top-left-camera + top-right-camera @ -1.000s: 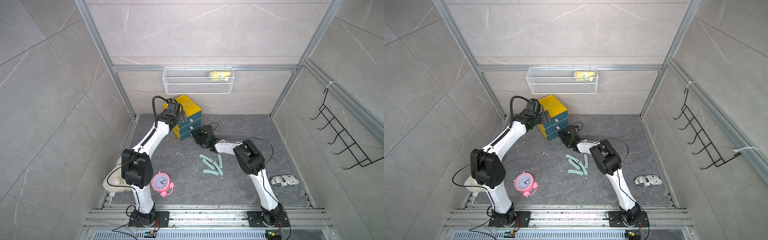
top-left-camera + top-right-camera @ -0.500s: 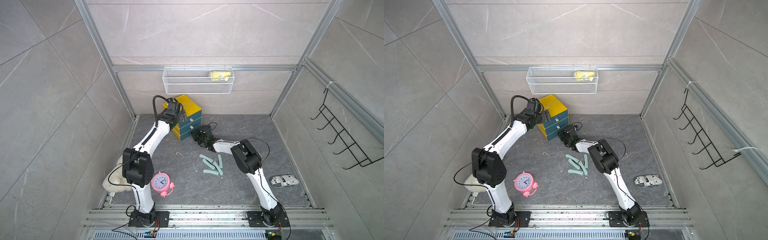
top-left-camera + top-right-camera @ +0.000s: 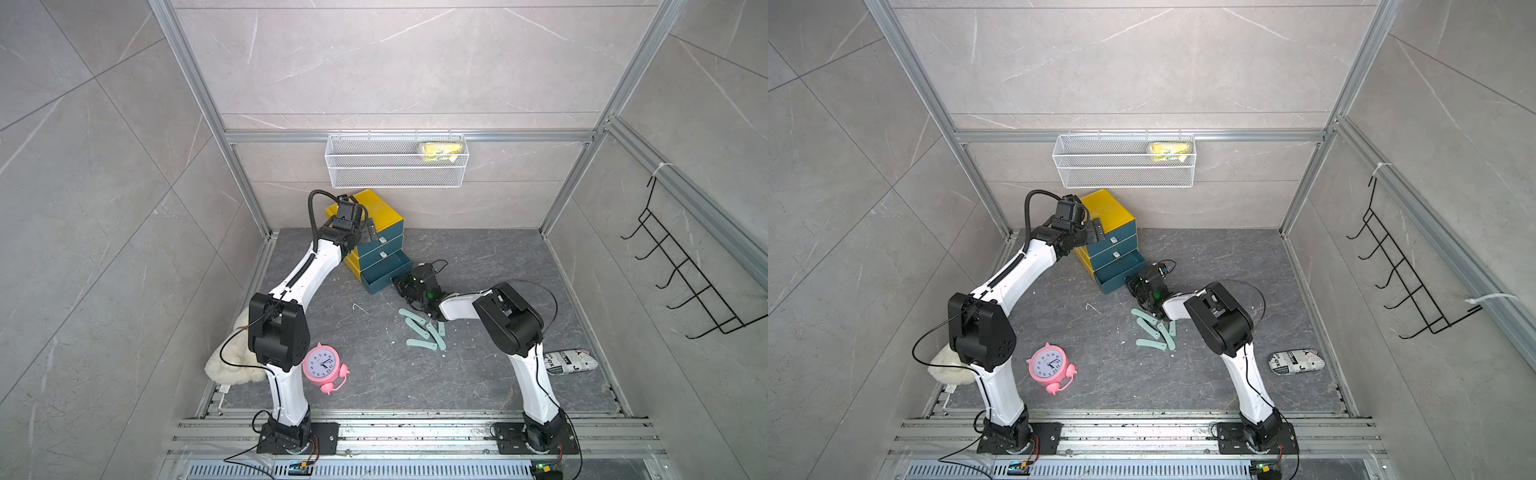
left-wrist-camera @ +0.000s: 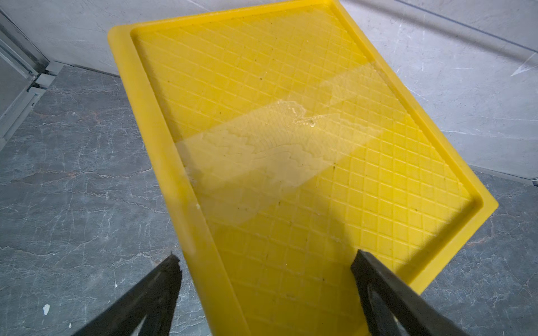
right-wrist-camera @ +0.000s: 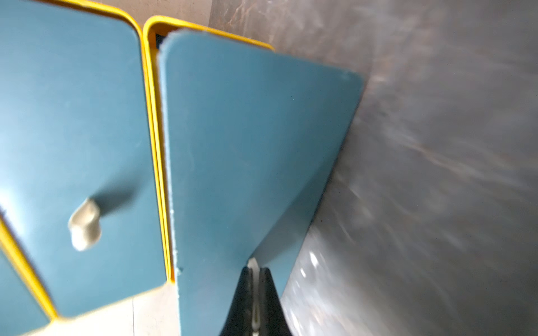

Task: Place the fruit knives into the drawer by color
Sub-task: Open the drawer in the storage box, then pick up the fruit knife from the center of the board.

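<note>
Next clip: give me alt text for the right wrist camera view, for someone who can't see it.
The right gripper is shut on the small white pull of a dark teal drawer front that stands out from its yellow plastic casing. Beside it a second teal drawer sits closed, its white knob free; the grey stone-look floor is blurred.

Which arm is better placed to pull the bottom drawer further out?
Right. The right tool is shut on the white pull of the bottom drawer; the left tool hangs open over the yellow chest.
</note>
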### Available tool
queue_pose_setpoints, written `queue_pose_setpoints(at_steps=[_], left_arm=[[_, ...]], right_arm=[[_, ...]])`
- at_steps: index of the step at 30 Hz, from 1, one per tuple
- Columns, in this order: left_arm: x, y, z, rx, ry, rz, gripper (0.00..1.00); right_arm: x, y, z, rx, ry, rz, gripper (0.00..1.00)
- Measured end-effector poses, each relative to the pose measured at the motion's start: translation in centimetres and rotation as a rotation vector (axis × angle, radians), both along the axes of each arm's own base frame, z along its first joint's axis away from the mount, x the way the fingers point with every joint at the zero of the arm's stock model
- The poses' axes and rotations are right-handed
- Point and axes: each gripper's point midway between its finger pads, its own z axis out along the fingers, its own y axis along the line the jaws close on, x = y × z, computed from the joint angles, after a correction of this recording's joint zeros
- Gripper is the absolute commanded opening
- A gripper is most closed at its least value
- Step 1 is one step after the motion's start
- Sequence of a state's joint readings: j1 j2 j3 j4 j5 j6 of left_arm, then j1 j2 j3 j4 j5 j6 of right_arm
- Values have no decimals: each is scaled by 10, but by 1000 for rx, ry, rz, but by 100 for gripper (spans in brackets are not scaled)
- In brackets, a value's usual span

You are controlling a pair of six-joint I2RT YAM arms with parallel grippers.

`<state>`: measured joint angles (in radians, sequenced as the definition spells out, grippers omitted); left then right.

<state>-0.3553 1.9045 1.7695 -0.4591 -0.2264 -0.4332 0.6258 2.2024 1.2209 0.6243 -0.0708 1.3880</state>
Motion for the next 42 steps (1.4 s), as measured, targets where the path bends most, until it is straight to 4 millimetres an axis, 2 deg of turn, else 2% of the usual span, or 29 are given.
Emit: queue_pose_setpoints(at_steps=[4,7,11,15,18,21,26,30,32,34,37,40,42], left_arm=[[0,0,0,-1,1,-1,95],[1,0,0,0,3,-1,95],[1,-1,0,0,4,-2,96],[1,-1,1,0,4,-2,97],[0,0,2,2,7,-1,99],[-2,1,4,7,19,-1,99],[-9,3,10,21,45,-7,100],[-22,4,25,4,37,-21,100],[-36,4,39,-23,15,-33,99],[-58,6,53,-53,-10,-44,100],[-103,0,67,-103,-67,-78,99],[-156,-22,61,-159,-103,-157,100],[-190,-39,39,-193,-92,-220,99]], right_arm=[[-18,-11,-2,-5,8,0,0],[-24,-14,-1,-6,13,1,1],[-26,-14,-1,-12,14,6,29],[-30,-12,2,-25,13,23,50],[-33,-11,12,-28,4,31,54],[-35,-13,29,-27,-19,32,62],[-44,-20,59,-32,-60,32,64],[-64,-28,73,-69,-72,43,62],[-74,-33,80,-104,-72,57,62],[-83,-39,88,-149,-72,75,61],[-96,-53,100,-241,-69,100,61],[-107,-67,108,-336,-66,123,61],[-116,-79,106,-412,-49,140,61]])
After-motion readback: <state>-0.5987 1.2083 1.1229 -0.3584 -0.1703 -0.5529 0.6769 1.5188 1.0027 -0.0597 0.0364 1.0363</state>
